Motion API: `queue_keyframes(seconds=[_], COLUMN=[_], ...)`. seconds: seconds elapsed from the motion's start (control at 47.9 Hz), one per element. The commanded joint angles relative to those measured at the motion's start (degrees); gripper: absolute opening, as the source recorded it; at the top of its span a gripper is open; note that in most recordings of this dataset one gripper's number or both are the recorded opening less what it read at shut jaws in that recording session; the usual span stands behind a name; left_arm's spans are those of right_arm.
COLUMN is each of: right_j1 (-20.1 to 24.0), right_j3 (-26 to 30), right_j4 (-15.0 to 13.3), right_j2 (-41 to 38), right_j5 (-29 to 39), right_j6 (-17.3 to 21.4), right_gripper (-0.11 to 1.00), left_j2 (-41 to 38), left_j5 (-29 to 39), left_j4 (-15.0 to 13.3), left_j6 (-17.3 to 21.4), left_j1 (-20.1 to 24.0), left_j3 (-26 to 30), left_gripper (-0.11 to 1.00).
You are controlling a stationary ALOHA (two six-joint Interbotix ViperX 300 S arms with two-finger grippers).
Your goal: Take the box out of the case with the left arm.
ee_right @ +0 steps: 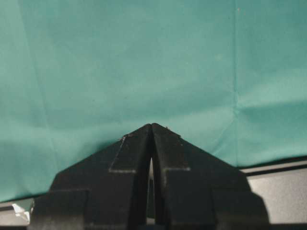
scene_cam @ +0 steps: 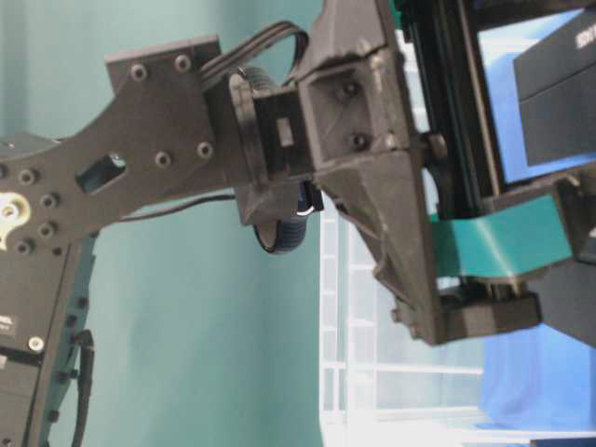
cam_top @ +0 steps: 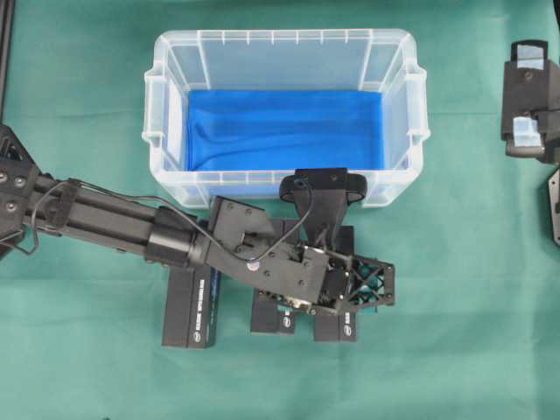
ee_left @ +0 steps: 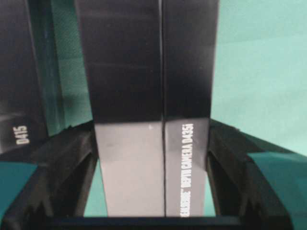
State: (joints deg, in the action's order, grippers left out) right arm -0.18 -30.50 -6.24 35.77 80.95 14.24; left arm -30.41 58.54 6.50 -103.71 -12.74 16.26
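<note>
The clear case (cam_top: 280,37) with its blue lining (cam_top: 284,131) has no box inside. Three black boxes sit on the green cloth just in front of it. My left gripper (cam_top: 372,284) is over the rightmost box (cam_top: 337,328). In the left wrist view this box (ee_left: 144,96), lettered "DEPTH CAMERA D435i", fills the space between the fingers, and the fingertips (ee_left: 88,132) press on its long sides. A teal finger pad (scene_cam: 503,247) shows in the table-level view. My right gripper (ee_right: 151,125) is shut and empty, parked at the right edge (cam_top: 529,96).
The middle box (cam_top: 271,315) and the left box (cam_top: 194,306) lie close beside the held one; the left arm's links cross above them. A neighbouring box marked D415 (ee_left: 19,72) is just left of the fingers. Green cloth (cam_top: 472,332) extends to the right and front.
</note>
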Motion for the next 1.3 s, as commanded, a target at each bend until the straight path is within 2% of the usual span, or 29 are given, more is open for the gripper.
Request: queue_keyframes(seconds=[0.0,0.376,0.627,0.752,0.815,1.275], right_j1=[0.00,0.00,-0.09,0.00,0.00,0.00], right_j3=[0.53,0.53,0.53,0.53,0.53,0.53], right_j4=[-0.09,-0.09,-0.09,-0.09,-0.09,-0.09], right_j2=[0.09,0.09,0.09,0.09,0.09,0.18], right_j5=[-0.09,-0.18,-0.18,-0.26,-0.26,-0.18], right_j6=[0.09,-0.09,-0.09,-0.09,-0.09,-0.09], right_gripper=[0.02,0.02,0.02,0.02,0.02,0.02], left_j2=[1.32,2.11,2.81,3.34,3.60,8.09], left_j5=[-1.05,-1.41,-1.32,-1.23,-1.05,1.67], left_j4=[0.09,-0.70,-0.79,-1.41,-1.41,-1.49], left_j6=[0.26,1.14,3.60,3.16,3.34,3.96], left_j1=[0.26,1.23,1.23,1.23,1.41,1.85], left_j3=[0.88,1.05,1.23,1.23,1.14,2.11], left_gripper=[0.60,0.60,0.60,0.89,0.97,0.93])
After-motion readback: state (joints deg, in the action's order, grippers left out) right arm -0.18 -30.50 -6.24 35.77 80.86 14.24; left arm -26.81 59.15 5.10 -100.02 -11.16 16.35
